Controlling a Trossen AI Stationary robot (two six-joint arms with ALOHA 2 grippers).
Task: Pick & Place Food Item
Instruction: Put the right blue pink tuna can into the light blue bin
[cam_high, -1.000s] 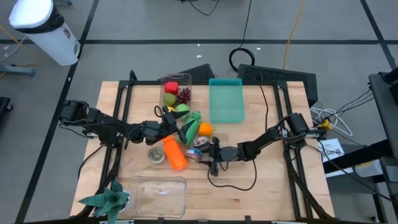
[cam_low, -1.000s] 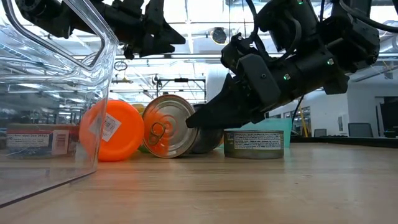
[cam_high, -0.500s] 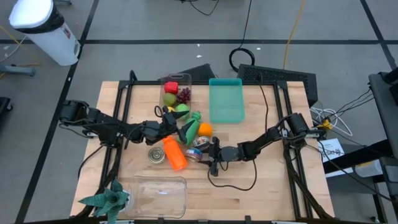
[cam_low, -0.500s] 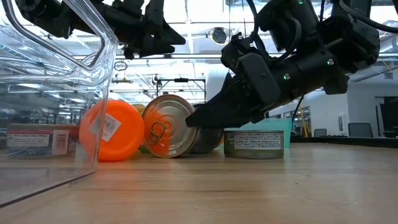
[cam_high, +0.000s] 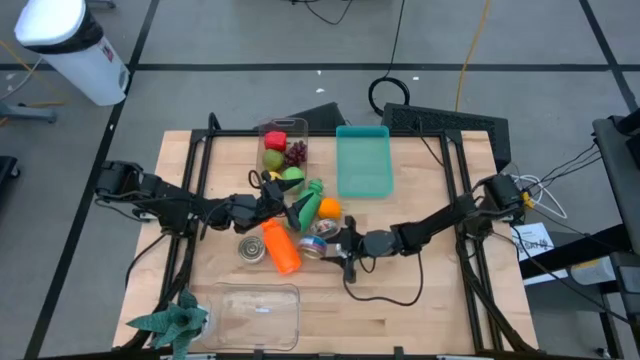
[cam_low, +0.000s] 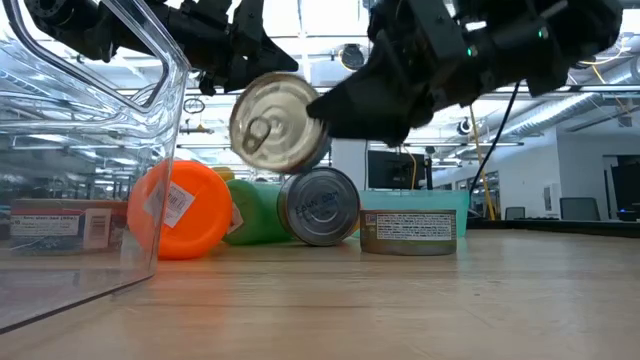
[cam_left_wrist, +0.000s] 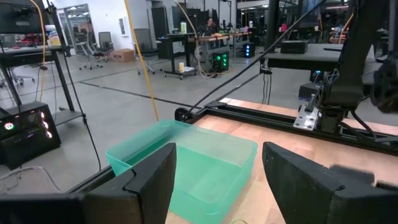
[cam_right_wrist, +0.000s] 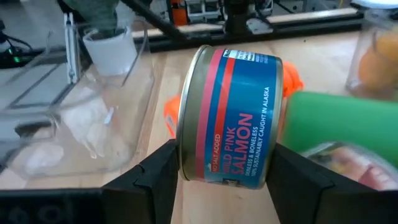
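Jaws of the right gripper (cam_right_wrist: 217, 180) clamp a salmon can (cam_right_wrist: 231, 116) (lifted clear of the table).

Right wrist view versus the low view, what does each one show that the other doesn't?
Only the right wrist view shows the salmon can's blue label reading pink salmon, and the potted plant. Only the low view shows that can lifted off the table, above a second can lying on its side and a flat tin. Both show the right gripper holding the can, and the clear bin.
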